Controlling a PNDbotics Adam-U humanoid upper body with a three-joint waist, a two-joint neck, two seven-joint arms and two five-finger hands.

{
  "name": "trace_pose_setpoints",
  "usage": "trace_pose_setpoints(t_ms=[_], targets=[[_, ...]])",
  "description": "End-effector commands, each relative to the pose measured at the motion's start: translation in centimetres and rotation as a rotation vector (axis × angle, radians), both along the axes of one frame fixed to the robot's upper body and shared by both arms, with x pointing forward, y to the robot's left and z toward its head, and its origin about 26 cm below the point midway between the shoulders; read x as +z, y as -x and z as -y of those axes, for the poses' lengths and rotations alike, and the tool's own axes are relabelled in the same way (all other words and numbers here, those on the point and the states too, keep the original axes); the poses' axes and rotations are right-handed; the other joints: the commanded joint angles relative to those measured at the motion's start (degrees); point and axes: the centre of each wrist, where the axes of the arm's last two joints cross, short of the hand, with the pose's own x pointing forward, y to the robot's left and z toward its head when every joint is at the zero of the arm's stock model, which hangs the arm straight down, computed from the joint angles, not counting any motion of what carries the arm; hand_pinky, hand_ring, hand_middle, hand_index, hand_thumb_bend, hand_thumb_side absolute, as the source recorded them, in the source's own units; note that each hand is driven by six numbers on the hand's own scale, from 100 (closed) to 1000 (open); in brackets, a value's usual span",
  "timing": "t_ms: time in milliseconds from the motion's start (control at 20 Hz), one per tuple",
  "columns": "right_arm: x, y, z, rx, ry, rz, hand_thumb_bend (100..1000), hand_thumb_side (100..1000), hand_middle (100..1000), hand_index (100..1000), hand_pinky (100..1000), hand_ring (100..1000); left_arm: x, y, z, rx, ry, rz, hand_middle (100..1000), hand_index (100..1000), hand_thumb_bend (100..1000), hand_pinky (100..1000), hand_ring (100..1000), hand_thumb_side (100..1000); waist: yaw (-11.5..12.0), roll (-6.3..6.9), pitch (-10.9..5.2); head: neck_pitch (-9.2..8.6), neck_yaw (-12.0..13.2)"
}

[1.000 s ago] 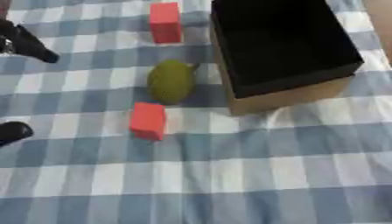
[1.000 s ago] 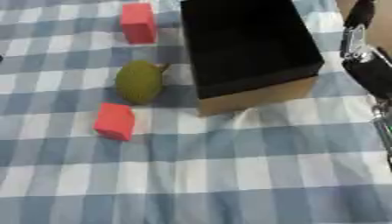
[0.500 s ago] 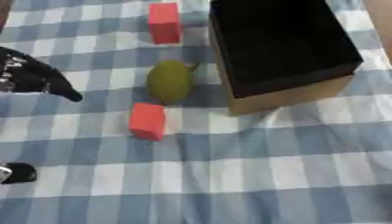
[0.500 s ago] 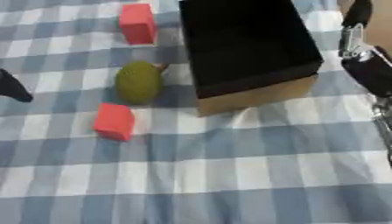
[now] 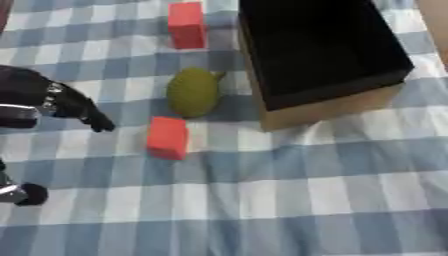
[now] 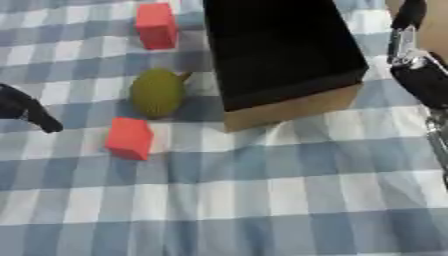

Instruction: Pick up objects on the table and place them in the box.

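Box [image 5: 324, 60] sits open at our one o'clock on the checked table [image 5: 289, 200]. Our left hand [image 5: 52, 100], fingers [image 5: 94, 120] relaxed and holding nothing, hangs at nine o'clock, near a red block [image 5: 167, 137]. A green fruit [image 5: 192, 92] lies just beyond, another red block [image 5: 185, 25] at twelve. Our right hand [image 6: 420, 75] shows at three o'clock; its fingers we cannot tell.

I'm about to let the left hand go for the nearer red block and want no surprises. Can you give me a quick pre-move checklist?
1. Near red block free, nothing on it: ok.
2. Left hand empty, apart from the block: ok.
3. Green fruit apart from the block: ok, but close behind it.
4. Box open, nothing seen inside: ok.
5. Far red block out of the path: ok.
6. Right hand finger state: cannot tell.
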Motion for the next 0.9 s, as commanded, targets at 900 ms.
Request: trace_pose_setpoints(t_ms=[900], targets=[[0.5,0.2,-0.1,0.015,0.010,0.001,100,470,473,864,883,973,-1.7,-3.0,3.9,0.138,-0.005,0.086,774,909,547,872,830,100,-0.5,1.17,-1.76,0.69,0.6]])
